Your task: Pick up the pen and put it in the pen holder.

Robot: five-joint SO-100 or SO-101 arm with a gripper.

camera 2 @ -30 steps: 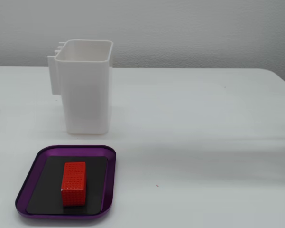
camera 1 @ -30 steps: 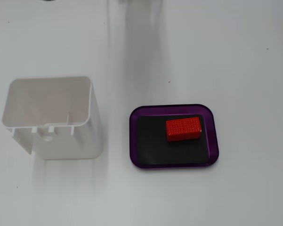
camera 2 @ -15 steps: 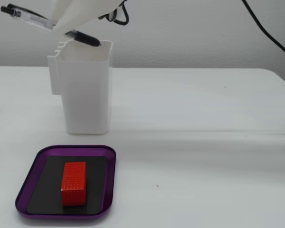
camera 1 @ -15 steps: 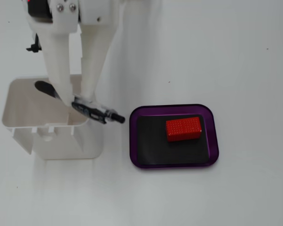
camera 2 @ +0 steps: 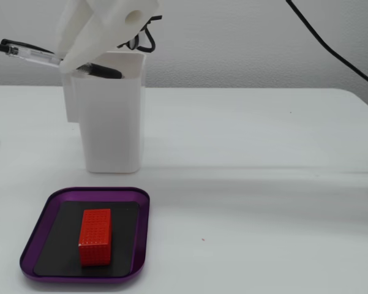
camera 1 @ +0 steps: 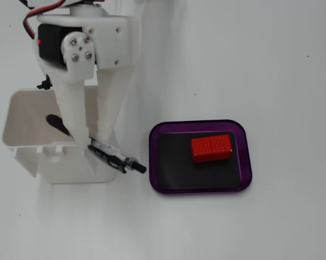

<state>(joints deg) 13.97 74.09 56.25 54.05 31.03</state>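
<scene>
My gripper (camera 1: 92, 145) reaches down from the top of a fixed view and is shut on the pen (camera 1: 116, 158). The pen is clear with black ends and lies tilted across the top of the white pen holder (camera 1: 70, 169). In a fixed view from the side, the gripper (camera 2: 70, 61) holds the pen (camera 2: 30, 56) almost level. The pen's black end is just over the rim of the holder (camera 2: 110, 122), and its clear body sticks out to the left past the holder's edge. The holder stands upright on the white table.
A purple tray (camera 1: 200, 124) with a black floor holds a red block (camera 1: 211, 148) beside the holder; in the side view the tray (camera 2: 144, 226) and block (camera 2: 95, 236) lie in front of it. A black cable (camera 2: 330, 49) hangs at the upper right.
</scene>
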